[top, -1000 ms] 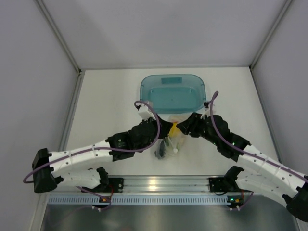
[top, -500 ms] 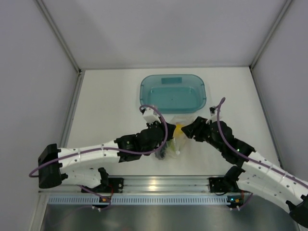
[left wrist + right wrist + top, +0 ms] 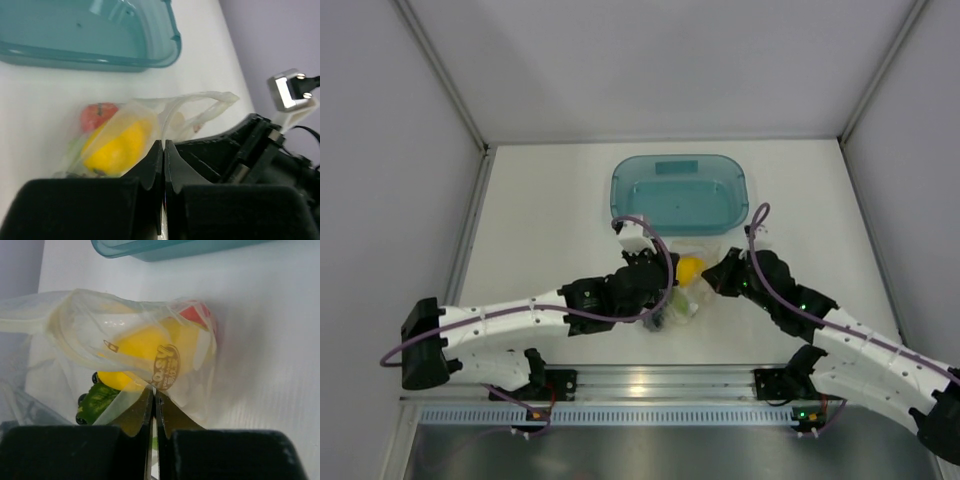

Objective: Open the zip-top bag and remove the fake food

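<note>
Wrist views: left fingers [image 3: 150,172] and right fingers [image 3: 172,427] both pinched shut on zip-top bag [image 3: 90,335] film, bag on desk [image 3: 550,220] just beside tray [image 3: 620,195], fake food [image 3: 145,347] still inside, so removal not started.

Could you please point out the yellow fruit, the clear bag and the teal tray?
yellow oval plastic fruit [image 3: 117,147]: left wrist view, its middle.
clear crinkly plastic bag [image 3: 75,330]: right wrist view, clear film.
translucent teal tray [image 3: 616,192]: top view, left rim.

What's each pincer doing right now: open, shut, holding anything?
Left pincer: shut on the zip-top bag, pinching its plastic.
Right pincer: shut on the same bag, pinching another part of the plastic.
</note>
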You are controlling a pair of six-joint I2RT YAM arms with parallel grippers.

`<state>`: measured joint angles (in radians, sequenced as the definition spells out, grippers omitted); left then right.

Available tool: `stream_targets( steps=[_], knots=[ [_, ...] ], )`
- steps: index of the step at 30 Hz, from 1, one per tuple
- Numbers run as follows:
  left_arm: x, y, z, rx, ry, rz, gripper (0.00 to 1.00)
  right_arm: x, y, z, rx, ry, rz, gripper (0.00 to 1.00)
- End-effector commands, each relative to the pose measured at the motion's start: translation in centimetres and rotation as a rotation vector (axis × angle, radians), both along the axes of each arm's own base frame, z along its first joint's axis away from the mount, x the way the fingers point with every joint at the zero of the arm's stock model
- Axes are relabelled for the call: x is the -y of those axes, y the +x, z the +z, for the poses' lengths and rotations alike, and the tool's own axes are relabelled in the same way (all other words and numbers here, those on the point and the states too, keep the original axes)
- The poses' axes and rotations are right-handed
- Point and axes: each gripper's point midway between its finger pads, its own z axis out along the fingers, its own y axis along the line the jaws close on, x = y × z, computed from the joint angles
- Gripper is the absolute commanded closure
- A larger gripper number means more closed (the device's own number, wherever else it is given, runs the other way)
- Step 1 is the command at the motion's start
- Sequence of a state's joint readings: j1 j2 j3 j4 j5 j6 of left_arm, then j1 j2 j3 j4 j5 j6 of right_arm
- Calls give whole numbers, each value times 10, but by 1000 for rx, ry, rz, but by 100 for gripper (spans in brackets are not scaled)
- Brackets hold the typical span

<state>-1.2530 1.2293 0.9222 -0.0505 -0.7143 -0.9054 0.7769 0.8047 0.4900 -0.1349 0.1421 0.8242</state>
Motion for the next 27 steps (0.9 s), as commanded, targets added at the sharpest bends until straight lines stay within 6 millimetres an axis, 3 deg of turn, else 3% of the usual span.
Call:
stream_targets(
  steps=[1, 3, 8, 13, 15, 18, 21, 24, 27],
  knots=[
    [-39, 20, 27, 121, 195, 138, 100, 15, 8, 27, 107, -123, -3, 100],
    [-72, 29, 36, 172, 328, 245, 100, 28, 5, 25, 97, -241, 18, 100],
    [-143, 26, 55, 201, 517, 361, 100, 39, 0, 14, 55, -397, 104, 100],
    [-179, 20, 83, 252, 552, 397, 100, 43, -1, 4, 20, -419, 144, 100],
    [-182, 20, 91, 268, 583, 405, 100, 43, 0, 7, 18, -377, 162, 100],
    [-162, 23, 90, 263, 610, 343, 100, 37, 2, 16, 38, -294, 186, 100],
    [-121, 26, 66, 216, 613, 220, 100, 26, 1, 20, 42, -230, 236, 100],
    [-71, 22, 28, 123, 572, 80, 100, 13, -5, 23, 35, -176, 297, 100],
    [-41, 20, 16, 91, 516, 17, 100, 9, -9, 29, 36, -162, 327, 100]
  ],
)
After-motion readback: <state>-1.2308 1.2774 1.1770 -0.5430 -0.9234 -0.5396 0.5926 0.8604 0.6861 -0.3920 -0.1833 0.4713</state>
